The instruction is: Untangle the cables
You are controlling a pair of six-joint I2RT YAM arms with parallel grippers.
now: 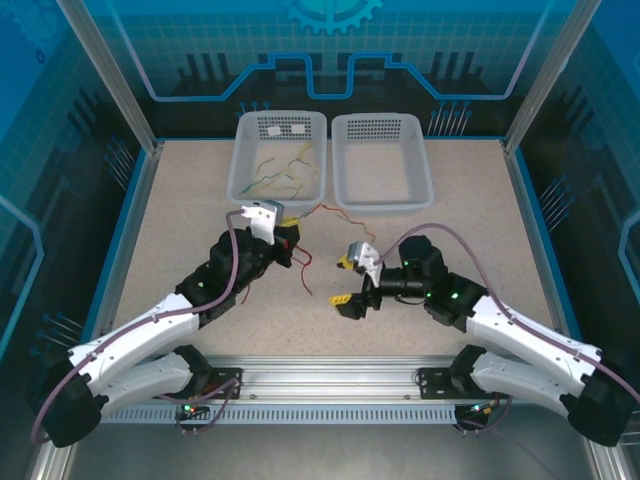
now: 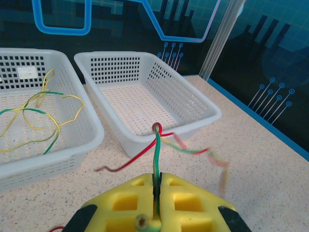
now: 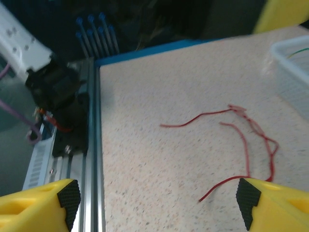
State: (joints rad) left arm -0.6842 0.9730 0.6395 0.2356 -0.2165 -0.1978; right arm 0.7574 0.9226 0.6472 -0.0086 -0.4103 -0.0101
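**Top view:** two white baskets stand side by side at 12 o'clock on the speckled table (image 1: 170, 240). The left basket (image 1: 238, 160) holds a loose heap of yellow-green cables (image 1: 283, 170), and the right basket (image 1: 425, 165) is just beside it at 3 o'clock. The left gripper (image 1: 292, 238) sits at 6 o'clock of the left basket, jaws together. A red cable (image 1: 305, 272) lies on the table at 5 o'clock of it. The right gripper (image 1: 343, 281) is at 3 o'clock of that cable, jaws wide apart with nothing between them.

**Left wrist view:** the left gripper's yellow fingers (image 2: 130, 195) are clamped on a green wire (image 2: 156, 152). The wire rises toward 12 o'clock to a knot (image 2: 157, 127) with a red wire (image 2: 137, 155), which trails off to 8 o'clock. A blurred green-and-red strand (image 2: 193, 150) leaves toward 3 o'clock.

**Right wrist view:** the right gripper's fingertips (image 3: 248, 200) stand far apart at 7 and 5 o'clock. The red cable sprawls from the centre toward 4 o'clock, and one end is just beside the 5 o'clock fingertip; I cannot tell whether they touch
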